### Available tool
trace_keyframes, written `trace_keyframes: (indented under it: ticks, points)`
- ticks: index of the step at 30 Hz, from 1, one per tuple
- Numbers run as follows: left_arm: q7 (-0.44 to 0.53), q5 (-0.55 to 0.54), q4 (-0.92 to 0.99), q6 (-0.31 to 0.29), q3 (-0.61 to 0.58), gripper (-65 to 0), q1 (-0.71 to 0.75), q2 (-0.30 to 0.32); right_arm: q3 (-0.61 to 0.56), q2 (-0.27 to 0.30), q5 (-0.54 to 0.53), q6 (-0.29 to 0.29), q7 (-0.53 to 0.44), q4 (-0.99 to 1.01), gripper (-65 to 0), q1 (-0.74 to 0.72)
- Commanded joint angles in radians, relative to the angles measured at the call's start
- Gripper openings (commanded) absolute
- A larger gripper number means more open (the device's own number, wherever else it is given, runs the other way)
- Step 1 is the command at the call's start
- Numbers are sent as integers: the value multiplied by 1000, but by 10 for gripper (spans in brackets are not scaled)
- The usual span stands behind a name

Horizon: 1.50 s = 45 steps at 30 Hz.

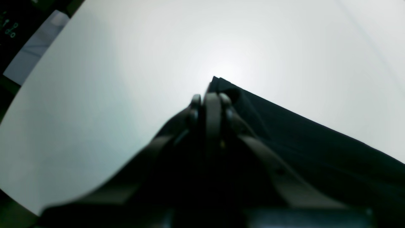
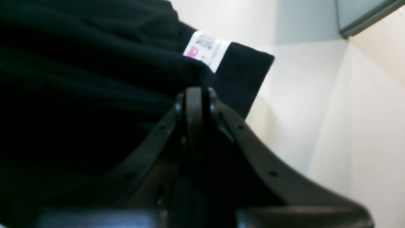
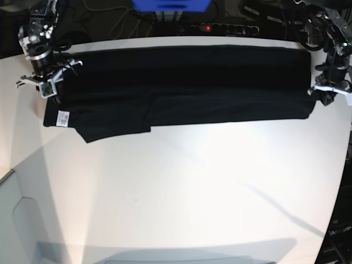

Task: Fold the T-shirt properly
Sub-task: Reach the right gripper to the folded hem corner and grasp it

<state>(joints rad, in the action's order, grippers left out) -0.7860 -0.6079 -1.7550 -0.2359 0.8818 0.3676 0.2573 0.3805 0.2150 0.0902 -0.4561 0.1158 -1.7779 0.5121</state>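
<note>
The black T-shirt (image 3: 181, 82) lies as a long folded band across the far half of the white table (image 3: 176, 192). A sleeve flap (image 3: 115, 126) sticks out toward the front at its left end, next to the white label (image 3: 62, 117). My right gripper (image 3: 50, 88) sits at the shirt's left end. In the right wrist view the right gripper (image 2: 196, 95) has its jaws together on black cloth, just below the label (image 2: 207, 49). My left gripper (image 3: 319, 94) is at the shirt's right end. In the left wrist view the left gripper (image 1: 210, 101) is shut on a cloth corner (image 1: 221, 84).
A black power strip (image 3: 231, 27) with a red light and cables lies behind the table's far edge, beside a blue object (image 3: 170, 4). The table's right edge (image 3: 344, 181) curves in near the left arm. A grey panel (image 3: 33, 231) sits at the front left.
</note>
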Motion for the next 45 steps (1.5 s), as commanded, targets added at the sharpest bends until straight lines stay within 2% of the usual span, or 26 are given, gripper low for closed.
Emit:
trace_keyframes:
  ticks: [1,4,10,23,32,39,42,45]
  points:
    - [27,-2,-12,2,7,-649,-2,18,5,10,-7,3,-23,-9,-650,0]
    - [27,3,-4,2,7,-649,-2,-10,4,7,-7,3,-23,31,-650,-17]
    - [29,0,59,2,7,-649,-5,-13,7,10,-7,3,-23,137,-650,-83]
    - [26,-4,88,0,6,-649,-2,-16,5,7,-4,3,-20,178,-650,-140]
    - [20,-4,122,0,6,-649,12,-68,4,11,-2,3,-12,184,-648,-146]
    - [20,-4,189,0,6,-641,6,-66,4,11,0,3,-12,172,-455,-142]
    - [18,-4,195,0,6,-571,6,-68,15,11,-7,3,-12,106,-419,-135]
    - [18,-4,194,0,6,-487,6,-69,50,-1,-8,3,-12,14,-419,-111]
